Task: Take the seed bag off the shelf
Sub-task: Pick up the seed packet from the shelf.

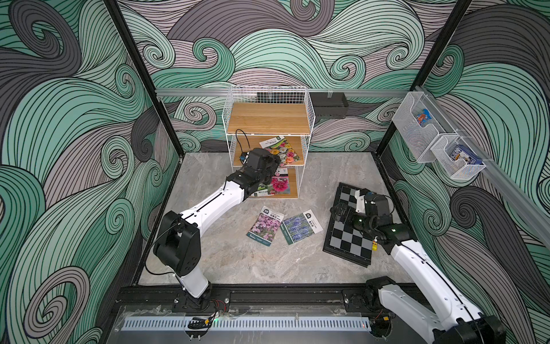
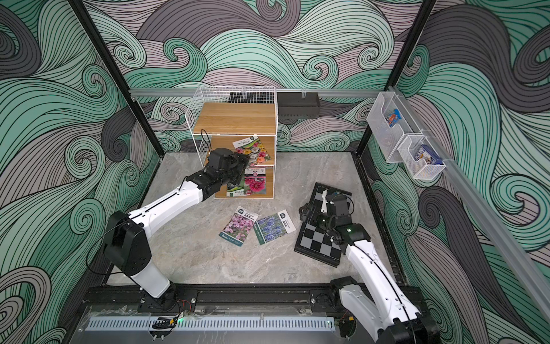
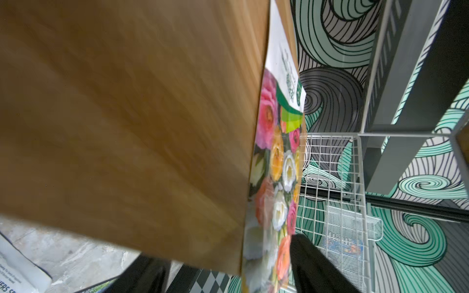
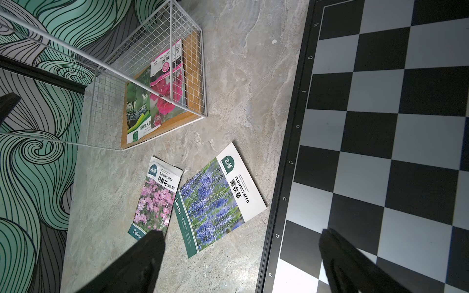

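Note:
The shelf is a white wire rack with wooden boards at the back of the table. A seed bag printed with mixed flowers lies on its middle board. My left gripper reaches into that tier, open. Its jaws straddle the board's front edge and the bag's near corner: one finger rests against the bag's face, the other sits below the board. My right gripper hangs open and empty over the chessboard's edge.
More seed bags lie on the bottom board. A pink-flower bag and a lavender one lie on the table. A chessboard sits on the right. Bins hang on the right wall.

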Robot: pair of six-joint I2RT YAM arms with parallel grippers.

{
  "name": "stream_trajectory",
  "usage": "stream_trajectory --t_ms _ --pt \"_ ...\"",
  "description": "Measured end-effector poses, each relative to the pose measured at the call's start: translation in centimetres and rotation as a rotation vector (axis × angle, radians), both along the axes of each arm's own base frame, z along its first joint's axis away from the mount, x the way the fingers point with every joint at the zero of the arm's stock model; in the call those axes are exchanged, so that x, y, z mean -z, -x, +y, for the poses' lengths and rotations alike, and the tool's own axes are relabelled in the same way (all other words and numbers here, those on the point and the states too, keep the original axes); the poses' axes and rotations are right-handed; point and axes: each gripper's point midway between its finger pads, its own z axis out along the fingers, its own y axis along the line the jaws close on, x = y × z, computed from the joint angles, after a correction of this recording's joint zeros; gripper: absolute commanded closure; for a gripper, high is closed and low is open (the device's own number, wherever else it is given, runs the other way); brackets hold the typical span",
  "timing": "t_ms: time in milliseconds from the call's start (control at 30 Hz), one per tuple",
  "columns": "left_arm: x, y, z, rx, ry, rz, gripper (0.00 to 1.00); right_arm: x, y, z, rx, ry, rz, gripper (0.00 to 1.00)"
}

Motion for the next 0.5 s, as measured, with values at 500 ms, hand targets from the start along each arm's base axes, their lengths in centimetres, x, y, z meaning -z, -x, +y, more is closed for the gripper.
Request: stream_trajectory --t_ms 500 --pt "0.1 -0.16 0.08 0.024 0.038 0.004 0.57 0.0 0.01 0.02 0.0 -0.001 0.0 0.01"
